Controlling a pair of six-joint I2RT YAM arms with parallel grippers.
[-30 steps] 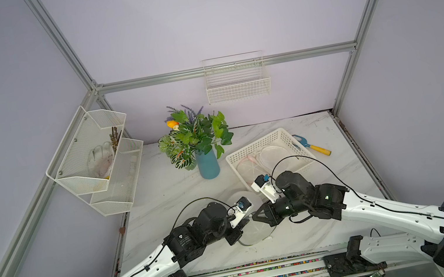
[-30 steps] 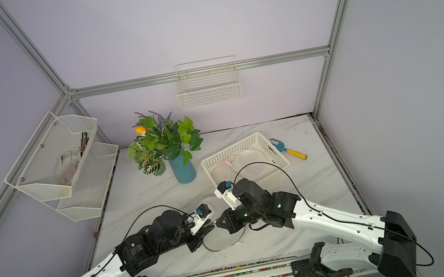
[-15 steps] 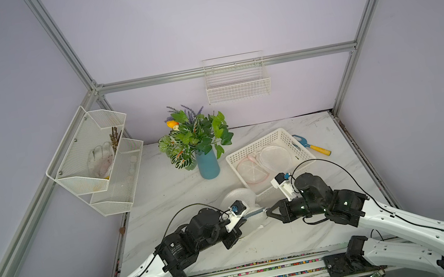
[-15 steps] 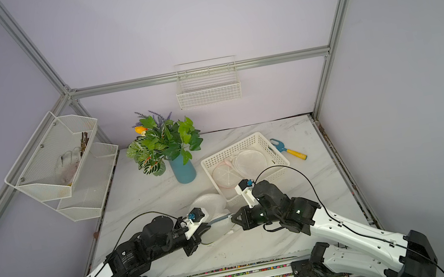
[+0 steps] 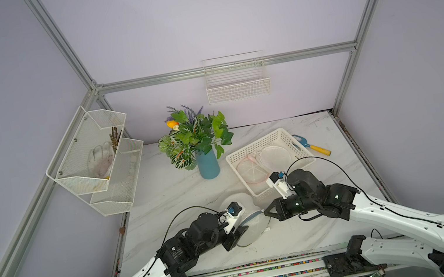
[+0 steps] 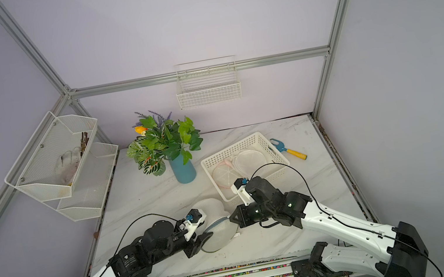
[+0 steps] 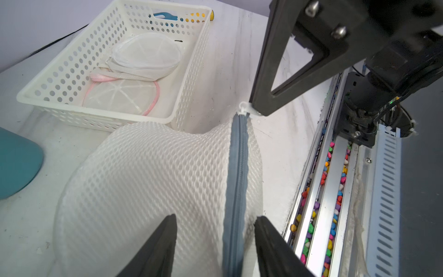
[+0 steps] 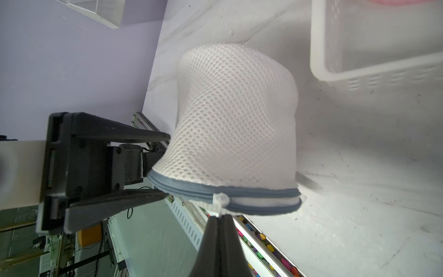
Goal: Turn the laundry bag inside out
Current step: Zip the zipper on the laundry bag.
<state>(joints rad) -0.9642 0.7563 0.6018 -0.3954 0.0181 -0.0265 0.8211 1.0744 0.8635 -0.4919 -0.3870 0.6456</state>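
Right now I see the laundry bag [image 5: 253, 227] held up by its zipper pull over the marble table [image 5: 162, 193] in the lower middle of both top views, just below and to the left of the white basket [image 5: 261, 195], between my two arms. The right gripper [image 8: 219, 217] is clenched on the white zipper pull [image 8: 219, 199]; in the right wrist view its two fingers meet on that tab at the bottom centre of the frame. The left gripper [image 7: 215, 216] is released. Its fingers stand apart at the bottom edge of the left wrist view, one on each side of the grey zipper [image 7: 237, 167], and the mesh bulges up between them. In the right wrist view its upper fingertip touches the mesh and its lower fingertip sits against the zipper band.
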